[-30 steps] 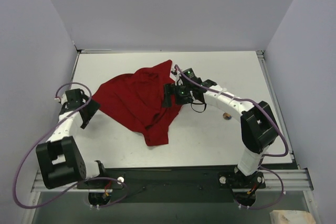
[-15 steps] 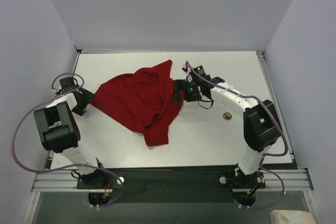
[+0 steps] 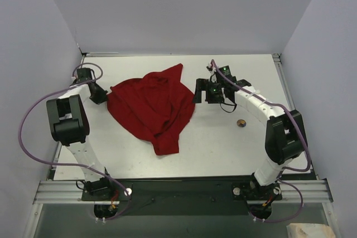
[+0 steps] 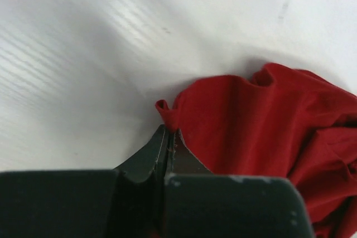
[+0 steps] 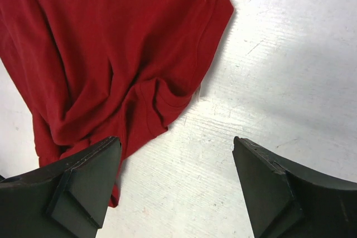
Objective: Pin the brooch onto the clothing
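Since a second ago the left gripper [image 3: 100, 95] has come down to the shirt's left edge, and the right gripper [image 3: 202, 91] has backed off the shirt [image 3: 150, 104]. The left fingers [image 4: 146, 160] are closed on a fold of the shirt's hem. The right fingers [image 5: 83, 182] gape wide and empty, with cloth by the left one and bare table between them. The brooch [image 3: 241, 123] lies well apart from them, too small to show detail.

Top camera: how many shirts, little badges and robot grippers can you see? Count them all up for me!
Red T-shirt: 1
Brooch: 1
Grippers: 2 (left gripper, right gripper)
Total: 4
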Robot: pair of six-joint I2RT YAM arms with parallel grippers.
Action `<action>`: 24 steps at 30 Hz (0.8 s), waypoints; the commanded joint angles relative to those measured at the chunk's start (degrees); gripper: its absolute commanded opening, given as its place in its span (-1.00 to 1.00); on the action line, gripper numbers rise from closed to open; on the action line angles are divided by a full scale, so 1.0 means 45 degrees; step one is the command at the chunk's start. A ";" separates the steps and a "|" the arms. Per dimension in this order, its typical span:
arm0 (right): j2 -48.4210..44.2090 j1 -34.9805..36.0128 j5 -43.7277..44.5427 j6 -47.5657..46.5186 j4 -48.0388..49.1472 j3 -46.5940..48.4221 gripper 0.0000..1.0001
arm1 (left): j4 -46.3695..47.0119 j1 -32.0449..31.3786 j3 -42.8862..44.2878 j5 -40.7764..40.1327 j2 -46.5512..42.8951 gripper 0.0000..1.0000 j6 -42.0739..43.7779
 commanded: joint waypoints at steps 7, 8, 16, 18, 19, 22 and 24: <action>-0.1494 -0.0039 0.0216 0.0205 -0.0357 0.0080 0.68 | -0.2244 -0.4037 0.6403 0.0489 -0.2023 -1.00 0.2977; -0.1611 -0.0039 0.0352 0.0205 -0.0357 0.0022 0.68 | -0.2381 -0.4528 0.6663 0.0470 -0.2237 -1.00 0.3289; -0.3465 -0.0331 0.1679 0.0497 -0.0337 -0.1032 0.68 | -0.1000 -0.8436 0.1755 0.1795 -0.6843 -1.00 0.5460; -0.4050 -0.0448 0.1954 0.0556 -0.0259 -0.1480 0.68 | -0.0239 -0.9218 -0.1069 0.2632 -0.8323 -1.00 0.5363; -0.4227 -0.0604 0.2052 0.0595 -0.0201 -0.1637 0.69 | -0.0021 -0.9395 -0.1997 0.2793 -0.8797 -1.00 0.5227; -0.4522 -0.0742 0.1898 0.0576 0.0053 -0.1989 0.69 | 0.0916 -1.0311 -0.5320 0.3474 -1.0458 -1.00 0.4233; -0.4290 -0.0762 0.1760 0.0518 0.0112 -0.2030 0.70 | 0.1326 -1.1381 -0.6552 0.3653 -1.1219 -1.00 0.3412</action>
